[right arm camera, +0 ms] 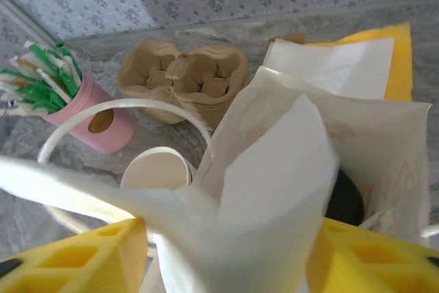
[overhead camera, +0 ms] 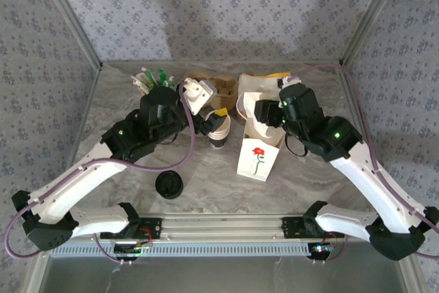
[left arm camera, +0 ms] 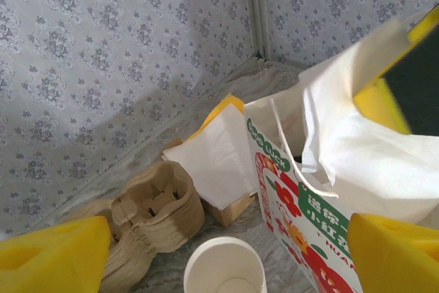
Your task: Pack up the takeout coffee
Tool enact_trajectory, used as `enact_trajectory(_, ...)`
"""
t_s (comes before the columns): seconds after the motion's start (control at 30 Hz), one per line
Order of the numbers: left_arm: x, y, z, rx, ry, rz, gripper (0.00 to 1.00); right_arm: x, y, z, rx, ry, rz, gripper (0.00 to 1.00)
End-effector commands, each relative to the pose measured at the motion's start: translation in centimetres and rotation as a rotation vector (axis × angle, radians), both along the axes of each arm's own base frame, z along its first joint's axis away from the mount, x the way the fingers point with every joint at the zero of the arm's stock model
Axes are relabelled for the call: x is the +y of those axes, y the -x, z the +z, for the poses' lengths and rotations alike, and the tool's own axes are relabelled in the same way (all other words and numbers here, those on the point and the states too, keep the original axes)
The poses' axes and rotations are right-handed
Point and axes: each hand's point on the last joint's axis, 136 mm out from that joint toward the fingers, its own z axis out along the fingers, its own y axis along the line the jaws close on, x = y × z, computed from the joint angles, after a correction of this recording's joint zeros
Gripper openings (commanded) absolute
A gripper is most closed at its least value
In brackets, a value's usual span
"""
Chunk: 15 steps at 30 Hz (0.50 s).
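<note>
The takeout coffee's black lid (right arm camera: 346, 197) shows low inside the white paper bag (overhead camera: 257, 159), whose side carries a red flower print. My right gripper (right arm camera: 223, 252) is at the bag's top rim (right arm camera: 274, 169). Its yellow fingers stand apart, open, with a loose fold of the white paper between them. The rest of the cup is hidden by the bag. My left gripper (left arm camera: 230, 238) is open just above the stack of lidless white cups (left arm camera: 225, 269), left of the bag (left arm camera: 302, 197), with nothing in it. From above, it (overhead camera: 206, 123) hovers beside that stack (overhead camera: 218, 130).
A loose black lid (overhead camera: 169, 185) lies near the front left. Brown pulp cup carriers (right arm camera: 182, 77), a pink holder of green-tipped straws (right arm camera: 89, 114) and a box of white napkins (left arm camera: 219, 156) stand along the back. Patterned walls close in the table.
</note>
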Motion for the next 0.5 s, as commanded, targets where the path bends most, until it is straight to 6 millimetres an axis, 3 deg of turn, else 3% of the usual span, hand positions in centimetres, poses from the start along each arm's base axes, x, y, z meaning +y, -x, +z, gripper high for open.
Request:
enact_trajectory(0.0, 0.3, -0.1, 1.8, -0.032, 0.021, -0.001, 0.89, 0.7, -0.4, -0.5, 0.027, -0.064, 0.001, 0.44)
enact_trajectory(0.17, 0.1, -0.1, 1.4, -0.022, 0.017, -0.003, 0.89, 0.0, -0.6, -1.5, 0.052, -0.094, -0.065, 0.24)
enact_trajectory(0.47, 0.0, -0.2, 1.4, -0.021, 0.021, -0.006, 0.89, -2.4, 0.3, -4.1, 0.124, -0.030, -0.180, 0.09)
